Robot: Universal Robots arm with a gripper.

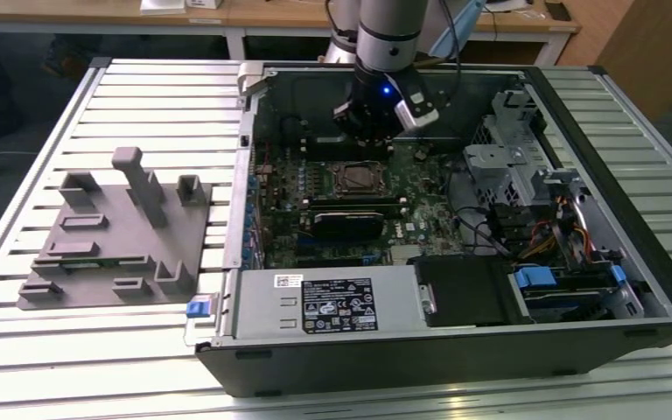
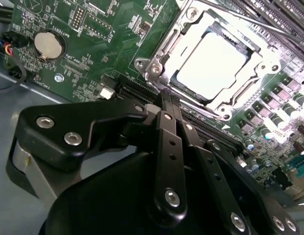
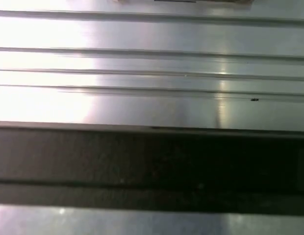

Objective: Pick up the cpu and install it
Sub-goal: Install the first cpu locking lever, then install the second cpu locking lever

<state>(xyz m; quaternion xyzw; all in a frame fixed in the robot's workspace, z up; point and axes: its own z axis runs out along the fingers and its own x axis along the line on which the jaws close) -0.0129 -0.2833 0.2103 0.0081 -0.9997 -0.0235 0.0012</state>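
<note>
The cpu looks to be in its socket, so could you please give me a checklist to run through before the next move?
1. The cpu lies inside the socket frame: ok.
2. Cpu seated flat and level: cannot tell, glare washes out its top.
3. The tool is shut and holds nothing: ok.
4. Tool apart from the cpu, beside the socket in the second wrist view: ok.
5. Socket frame clamped down: cannot tell.
6. Grey fixture block outside the computer case, on the exterior view's left: ok.
</note>
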